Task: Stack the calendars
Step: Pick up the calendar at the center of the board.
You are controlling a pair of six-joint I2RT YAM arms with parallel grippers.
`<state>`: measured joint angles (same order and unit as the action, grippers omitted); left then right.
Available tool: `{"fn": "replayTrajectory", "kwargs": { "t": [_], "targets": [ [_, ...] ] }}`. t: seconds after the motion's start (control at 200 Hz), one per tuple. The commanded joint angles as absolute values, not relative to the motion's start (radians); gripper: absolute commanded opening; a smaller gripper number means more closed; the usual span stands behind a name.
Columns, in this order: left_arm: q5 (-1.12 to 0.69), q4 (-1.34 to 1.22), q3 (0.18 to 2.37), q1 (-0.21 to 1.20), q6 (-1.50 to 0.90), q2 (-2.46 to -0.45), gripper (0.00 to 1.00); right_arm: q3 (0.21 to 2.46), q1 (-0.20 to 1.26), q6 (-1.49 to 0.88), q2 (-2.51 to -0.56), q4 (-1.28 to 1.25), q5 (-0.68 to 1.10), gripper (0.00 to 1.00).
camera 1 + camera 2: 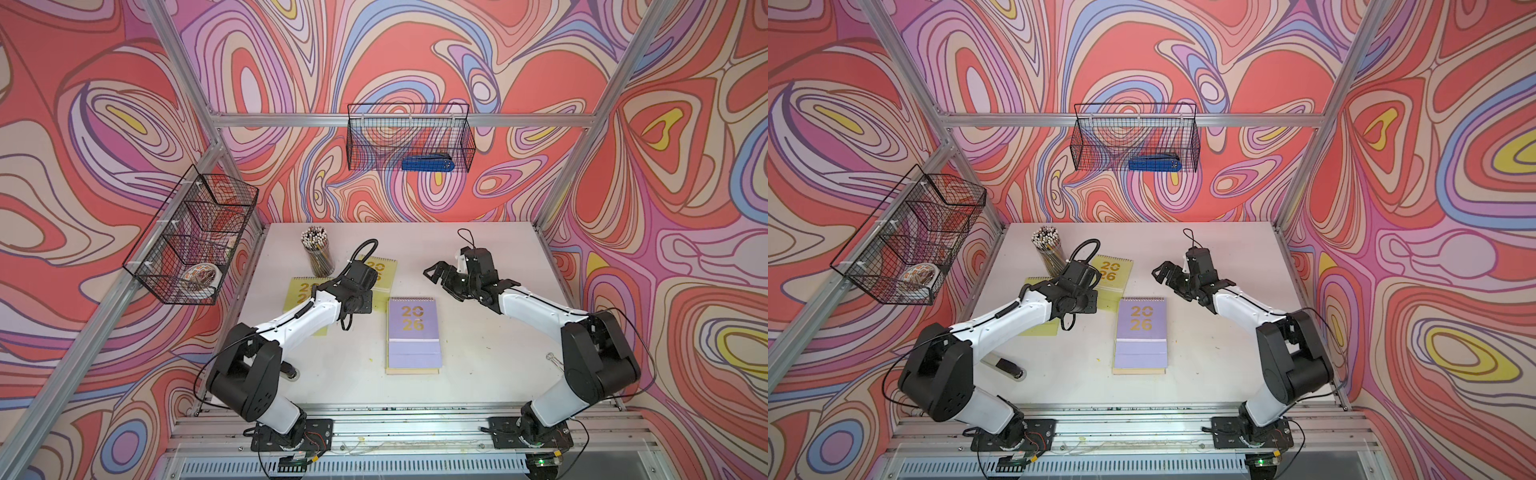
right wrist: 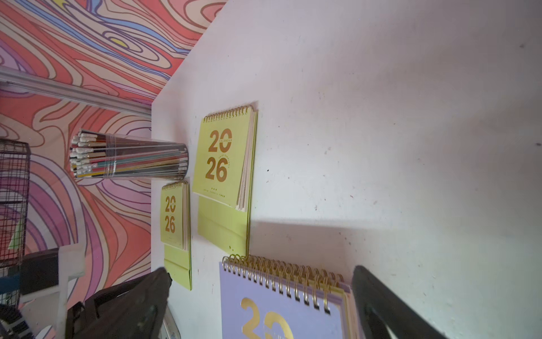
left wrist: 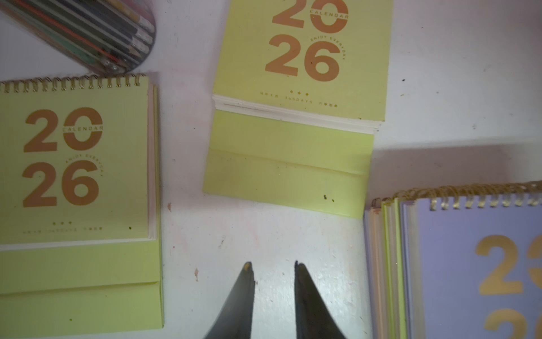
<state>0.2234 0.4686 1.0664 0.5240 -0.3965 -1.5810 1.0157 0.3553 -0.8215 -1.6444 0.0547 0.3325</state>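
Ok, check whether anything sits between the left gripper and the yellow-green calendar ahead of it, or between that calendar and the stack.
Nothing visible. Only bare table separates the left gripper from the yellow-green calendar, and that calendar from the lavender-topped stack. The pencil cup stands aside.

In a top view a clear cup of pencils (image 1: pixel 318 254) stands at about eleven o'clock on the white table (image 1: pixel 478 332). A small binder clip (image 1: pixel 555 360) lies near four o'clock and a small dark cylinder (image 1: pixel 1008 367) near eight o'clock. A black wire basket (image 1: pixel 374 137) hangs on the far wall at twelve o'clock and holds a blue stapler (image 1: pixel 427 163). A second wire basket (image 1: pixel 166 286), at about ten o'clock, holds a patterned tape roll (image 1: pixel 202 277) in its nearest compartment.
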Motion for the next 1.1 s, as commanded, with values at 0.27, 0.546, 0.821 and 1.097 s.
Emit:
{"fn": "replayTrajectory", "kwargs": {
  "t": [0.27, 0.546, 0.821, 1.097],
  "targets": [
    [0.385, 0.501, 1.236, 0.438, -0.173, -1.796, 0.0, 1.318, 0.39, -0.886, -1.962, 0.1, 0.395, 0.98],
    [0.36, 0.488, 1.375, 0.384, -0.092, -1.948, 0.0, 1.509, 0.407, -0.946, -2.159, 0.103, 0.476, 0.98],
    [0.318, 0.579, 1.558, 0.334, -0.066, -2.086, 0.0, 1.611, 0.425, -0.985, -2.26, 0.114, 0.509, 0.98],
    [0.246, 0.724, 1.725, 0.303, -0.061, -2.215, 0.0, 1.657, 0.438, -1.036, -2.326, 0.091, 0.535, 0.98]
  ]
}}
